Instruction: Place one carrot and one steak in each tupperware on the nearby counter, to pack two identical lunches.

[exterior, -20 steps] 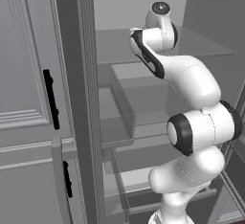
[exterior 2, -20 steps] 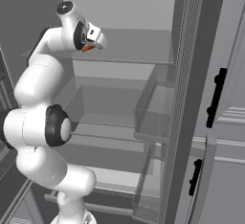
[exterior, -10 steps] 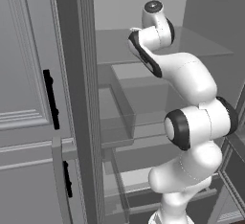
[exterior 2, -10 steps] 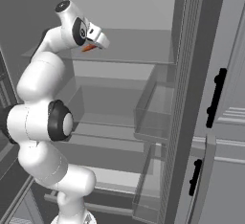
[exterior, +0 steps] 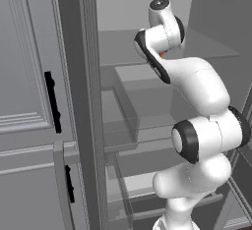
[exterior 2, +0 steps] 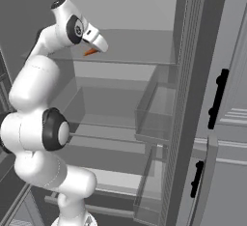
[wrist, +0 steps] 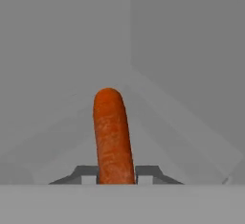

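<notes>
Gripper [wrist: 116,174] clamped on carrot [wrist: 112,134], ctr-bottom of hand view; over fridge shelf [exterior 2: 140,51], upper left in right base view.

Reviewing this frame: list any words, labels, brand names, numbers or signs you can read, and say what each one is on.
None: no readable text in any view.
The carrot in the gripper has plain orange skin.
The fridge shelves, the door bins and the cabinet door with its black handle are all unmarked.
The robot arm carries no logo or lettering.
</notes>
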Controlling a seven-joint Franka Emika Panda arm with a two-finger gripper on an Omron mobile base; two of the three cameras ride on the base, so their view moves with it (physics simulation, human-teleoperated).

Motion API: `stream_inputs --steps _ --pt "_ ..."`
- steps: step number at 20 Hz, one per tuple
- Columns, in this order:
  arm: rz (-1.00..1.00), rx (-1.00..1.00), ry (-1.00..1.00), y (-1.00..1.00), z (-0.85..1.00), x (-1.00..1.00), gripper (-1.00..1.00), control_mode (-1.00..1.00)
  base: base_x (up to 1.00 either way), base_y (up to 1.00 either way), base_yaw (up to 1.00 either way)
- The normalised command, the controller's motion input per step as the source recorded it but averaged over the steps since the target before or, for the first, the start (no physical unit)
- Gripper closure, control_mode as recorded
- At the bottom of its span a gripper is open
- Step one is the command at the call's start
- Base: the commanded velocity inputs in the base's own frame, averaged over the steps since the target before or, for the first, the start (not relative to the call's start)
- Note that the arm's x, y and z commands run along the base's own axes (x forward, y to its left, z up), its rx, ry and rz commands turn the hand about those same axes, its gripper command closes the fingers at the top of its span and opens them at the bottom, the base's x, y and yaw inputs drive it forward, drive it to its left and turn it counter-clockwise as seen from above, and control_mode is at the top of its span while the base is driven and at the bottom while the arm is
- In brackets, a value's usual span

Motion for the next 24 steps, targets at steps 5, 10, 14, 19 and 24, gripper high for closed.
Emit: stream_inputs --steps 5,10,14,19,24 --pt "-0.08 0.06 0.0 -0.44 -0.19 -1.0 1.0 -1.0 0.0 0.0 0.0" --pt "-0.02 0.02 0.0 -0.15 -0.2 -1.0 1.0 -1.0 0.0 0.0 0.0" --pt "0.0 0.01 0.01 0.0 -0.28 -1.0 1.0 -1.0 0.0 0.0 0.0" --pt "0.0 0.0 0.03 0.0 -0.48 -1.0 1.0 -1.0 0.0 0.0 0.0" --pt "0.07 0.0 0.01 0.0 -0.49 -1.0 1.0 -1.0 0.0 0.0 0.0"
